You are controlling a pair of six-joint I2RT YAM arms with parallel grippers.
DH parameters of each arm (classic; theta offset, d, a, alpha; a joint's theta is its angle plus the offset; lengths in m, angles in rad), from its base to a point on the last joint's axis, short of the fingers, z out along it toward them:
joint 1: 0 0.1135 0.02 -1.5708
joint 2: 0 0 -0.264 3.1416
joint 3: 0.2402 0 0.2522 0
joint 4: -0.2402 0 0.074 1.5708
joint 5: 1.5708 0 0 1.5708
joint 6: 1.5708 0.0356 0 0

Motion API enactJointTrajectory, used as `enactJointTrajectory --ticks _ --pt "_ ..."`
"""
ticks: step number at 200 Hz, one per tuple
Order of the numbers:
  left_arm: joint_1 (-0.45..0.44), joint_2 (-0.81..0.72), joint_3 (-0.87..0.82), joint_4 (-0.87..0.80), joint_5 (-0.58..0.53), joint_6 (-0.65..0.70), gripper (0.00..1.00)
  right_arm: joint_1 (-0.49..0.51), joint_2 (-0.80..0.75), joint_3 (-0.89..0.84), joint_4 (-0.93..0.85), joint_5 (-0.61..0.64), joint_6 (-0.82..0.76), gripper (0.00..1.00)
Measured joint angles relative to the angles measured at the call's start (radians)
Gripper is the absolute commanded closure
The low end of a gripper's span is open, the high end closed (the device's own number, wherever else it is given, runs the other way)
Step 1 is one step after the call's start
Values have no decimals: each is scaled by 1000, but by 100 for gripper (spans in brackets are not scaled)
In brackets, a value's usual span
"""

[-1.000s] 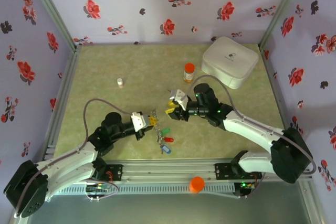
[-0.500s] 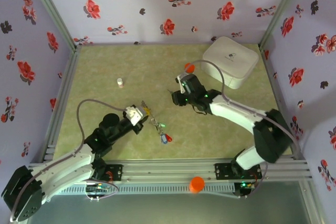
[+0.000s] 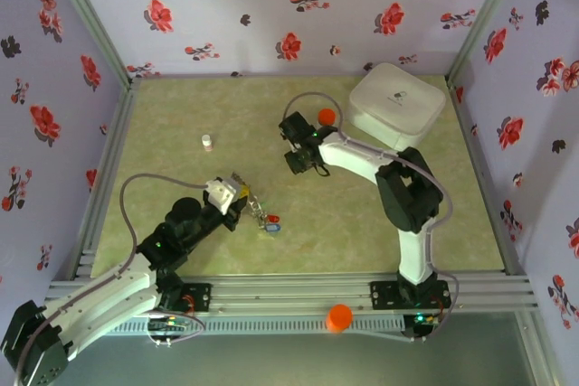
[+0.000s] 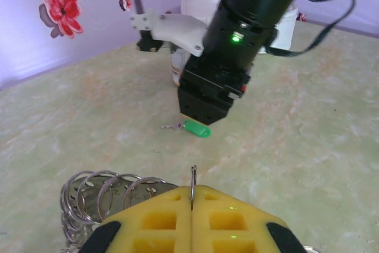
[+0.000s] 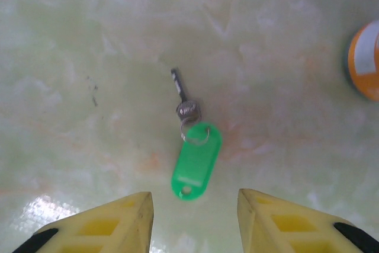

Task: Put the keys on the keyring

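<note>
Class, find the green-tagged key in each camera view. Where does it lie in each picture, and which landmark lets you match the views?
Top external: hidden beneath the right gripper, left of the orange-capped bottle.
Left wrist: the green-tagged key lies mid-picture on the table, just below the right gripper.
Right wrist: mid-picture, tag towards the open fingers, blade pointing away.
Shared landmark: the right gripper hanging over the key.

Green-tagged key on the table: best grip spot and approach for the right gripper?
Probably the green tag, pinched across its narrow width from straight above. It lies flat, with its long axis running between the fingers of the open right gripper. The metal key is thinner and harder to pinch.
</note>
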Motion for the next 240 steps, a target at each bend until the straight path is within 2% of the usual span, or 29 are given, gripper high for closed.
enactJointTrajectory --ticks 67,116,142,201,240 --pt "0 0 2 -14 3 -6 100 -1 194 222 -134 -2 -59 60" --pt "0 0 3 -14 3 -6 100 -7 276 320 -197 5 -59 64" --pt "0 0 3 -14 3 -6 100 -7 283 324 -211 14 -54 70" --pt "0 0 3 -14 11 -6 100 -7 282 322 -251 63 -45 94" --pt "0 0 3 -14 12 -6 100 -6 216 237 -248 70 -41 100"
